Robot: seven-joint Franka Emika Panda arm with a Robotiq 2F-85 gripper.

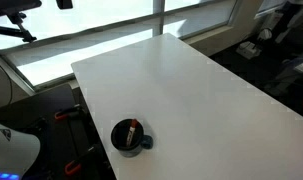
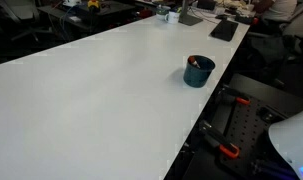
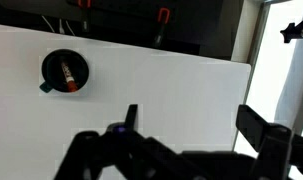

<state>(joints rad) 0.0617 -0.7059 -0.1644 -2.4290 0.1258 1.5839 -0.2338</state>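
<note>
A dark blue mug (image 1: 128, 136) stands near the edge of the white table (image 1: 191, 90) and holds a reddish-brown marker-like object (image 1: 134, 131). The mug also shows in an exterior view (image 2: 198, 71) near the table's edge, and in the wrist view (image 3: 65, 71) at upper left, seen from above. My gripper (image 3: 191, 125) shows only in the wrist view. Its two dark fingers are spread wide apart with nothing between them, high above bare table, well to the right of the mug.
Red-handled clamps (image 3: 162, 15) and dark gear sit beyond the table edge. Bright windows (image 1: 91, 30) run along one side. A keyboard (image 2: 224, 29) and small items lie at the table's far end. A white robot base part (image 1: 11, 150) stands beside the table.
</note>
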